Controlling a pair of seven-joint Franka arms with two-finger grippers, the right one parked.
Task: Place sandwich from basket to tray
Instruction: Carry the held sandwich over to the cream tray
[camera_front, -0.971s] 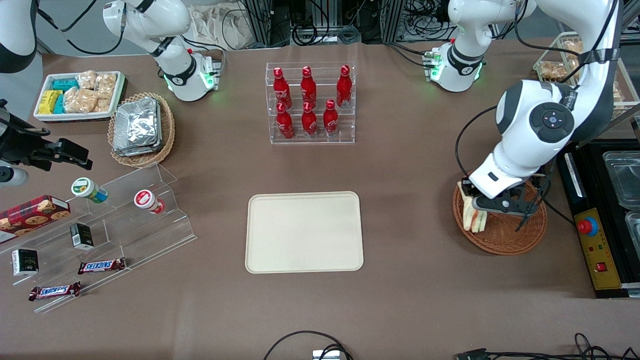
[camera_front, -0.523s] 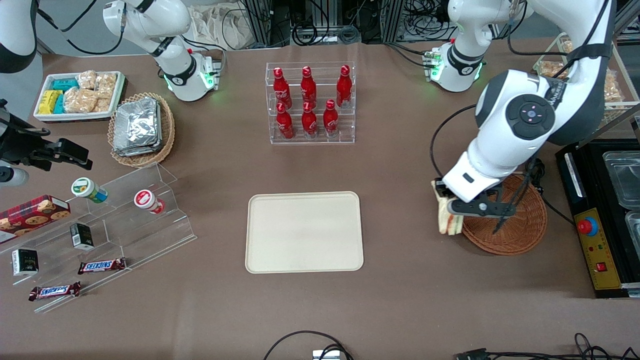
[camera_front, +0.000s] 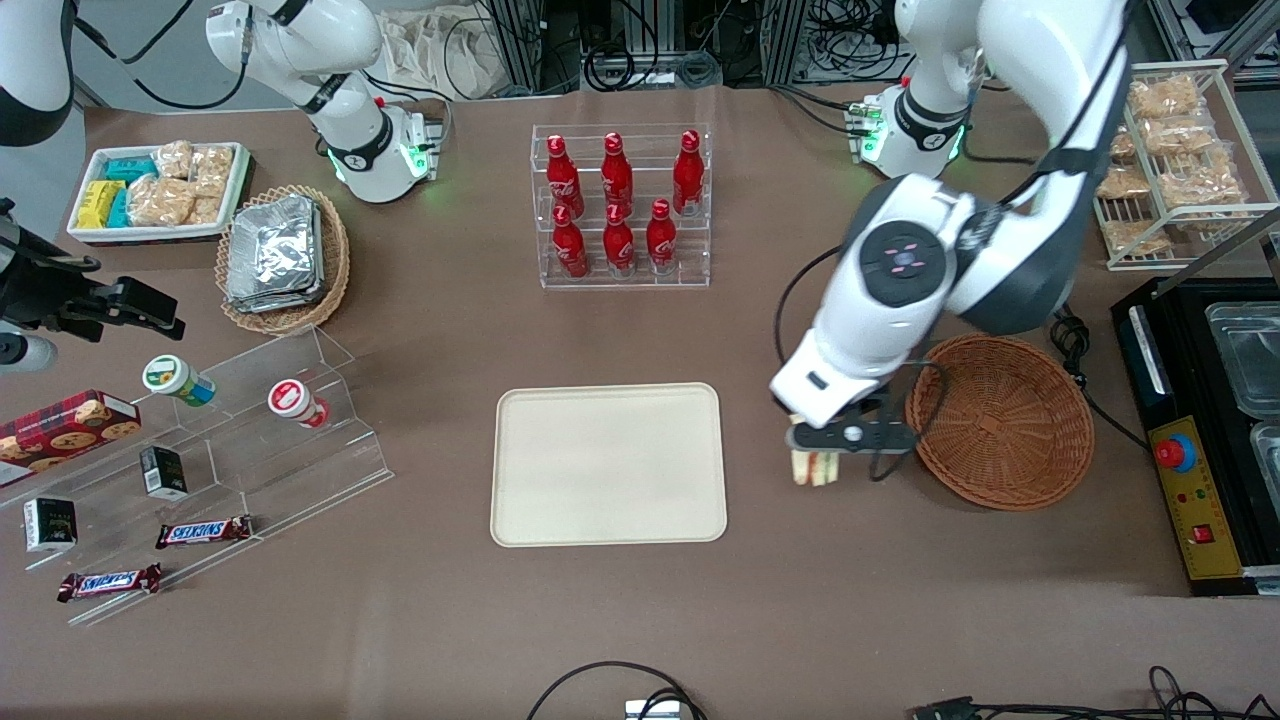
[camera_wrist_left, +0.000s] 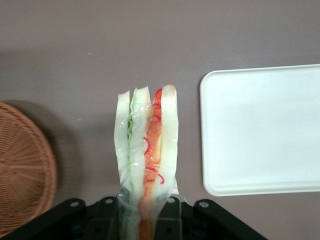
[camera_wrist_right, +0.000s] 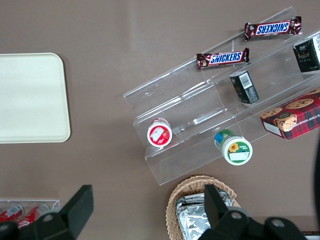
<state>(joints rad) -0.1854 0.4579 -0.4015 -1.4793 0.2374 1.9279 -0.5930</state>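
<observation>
My left gripper (camera_front: 815, 452) hangs above the brown table between the basket (camera_front: 1000, 425) and the tray (camera_front: 608, 464), shut on the sandwich (camera_front: 814, 468). The sandwich (camera_wrist_left: 146, 145) is a wrapped wedge of white bread with green and orange-red filling, clamped between the black fingers (camera_wrist_left: 170, 217), its layered edge pointing away from the gripper (camera_wrist_left: 145, 220). The reddish-brown wicker basket (camera_wrist_left: 22, 167) holds nothing. The cream tray (camera_wrist_left: 262, 127) lies flat and bare, also seen in the right wrist view (camera_wrist_right: 31, 97).
A clear rack of red bottles (camera_front: 620, 205) stands farther from the front camera than the tray. A stepped acrylic shelf (camera_front: 230, 440) with snacks lies toward the parked arm's end. A black control box (camera_front: 1195, 440) and a wire rack of bagged snacks (camera_front: 1165, 150) sit at the working arm's end.
The left gripper carried the sandwich up out of the basket and sideways toward the tray; it now hangs over bare table between them. The basket is left without anything in it.
</observation>
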